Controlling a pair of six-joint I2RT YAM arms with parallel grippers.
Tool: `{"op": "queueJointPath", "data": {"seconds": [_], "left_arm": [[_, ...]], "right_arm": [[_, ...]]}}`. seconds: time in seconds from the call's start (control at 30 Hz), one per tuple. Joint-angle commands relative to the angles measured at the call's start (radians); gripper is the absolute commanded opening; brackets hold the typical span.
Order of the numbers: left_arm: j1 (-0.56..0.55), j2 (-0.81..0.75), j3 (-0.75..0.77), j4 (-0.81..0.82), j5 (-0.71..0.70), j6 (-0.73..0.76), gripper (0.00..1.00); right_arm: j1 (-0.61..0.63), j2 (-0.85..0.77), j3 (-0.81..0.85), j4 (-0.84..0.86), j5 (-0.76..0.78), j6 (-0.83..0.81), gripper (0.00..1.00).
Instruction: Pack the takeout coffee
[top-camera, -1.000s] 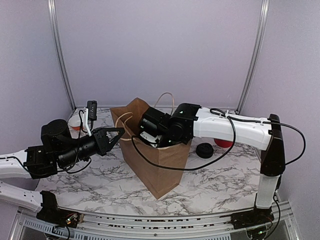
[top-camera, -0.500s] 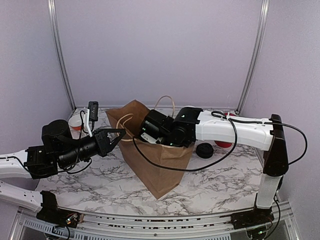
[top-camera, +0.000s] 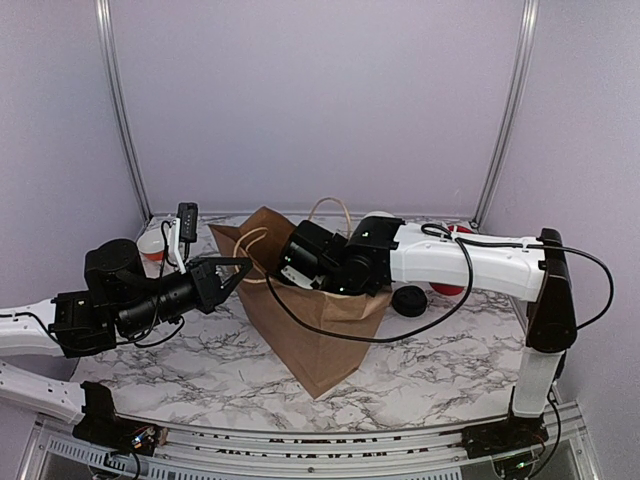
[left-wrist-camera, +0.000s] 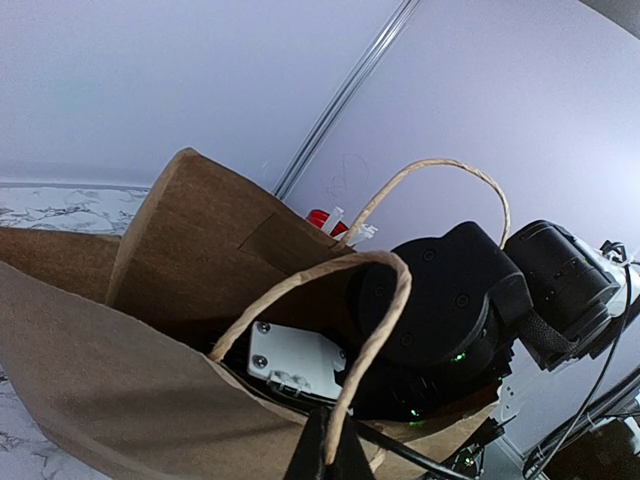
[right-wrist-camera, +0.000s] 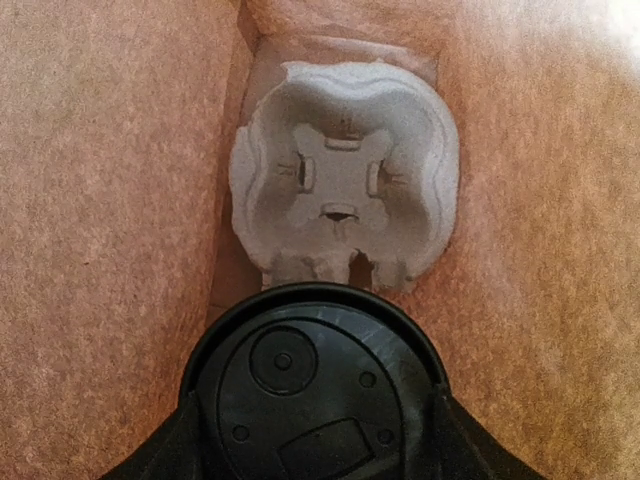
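Well, the takeout coffee (right-wrist-camera: 310, 400) sits low inside the brown paper bag (top-camera: 320, 345). All I get of it is its black lid (right-wrist-camera: 285, 360), filling the bottom centre of the right wrist view. The cup body underneath is hidden, so any print on it is out of sight. The moulded marks on the lid are too soft for me to read.

The right gripper (right-wrist-camera: 316, 425) clamps the coffee from both sides. Its dark fingers (right-wrist-camera: 165, 455) are cut off by the lower edge of the frame. Above the lid, in the upper centre, a grey pulp cup carrier (right-wrist-camera: 345, 185) lies on the bag's floor, its near edge covered by the lid rim.

From overhead, the right pincer is buried in the bag's mouth and I cannot see it.

The left gripper (top-camera: 232, 268), centre left, is closed on the bag's twine handle (left-wrist-camera: 375, 330). In its own view only the tips show at the bottom edge.

At right, a low black disc (top-camera: 408, 300) sits beside a red object (top-camera: 448, 288) mostly hidden by the arm.
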Motion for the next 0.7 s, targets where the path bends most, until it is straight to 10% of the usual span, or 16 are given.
{"op": "queueJointPath", "data": {"seconds": [0.0,0.67], "left_arm": [[-0.003,0.003,0.030,-0.014,-0.003,0.010,0.00],[-0.003,-0.004,0.023,-0.016,-0.001,0.005,0.00]], "right_arm": [[0.005,0.041,-0.027,-0.040,-0.071,0.024,0.64],[0.007,0.037,-0.004,-0.053,-0.067,0.030,0.65]]}}
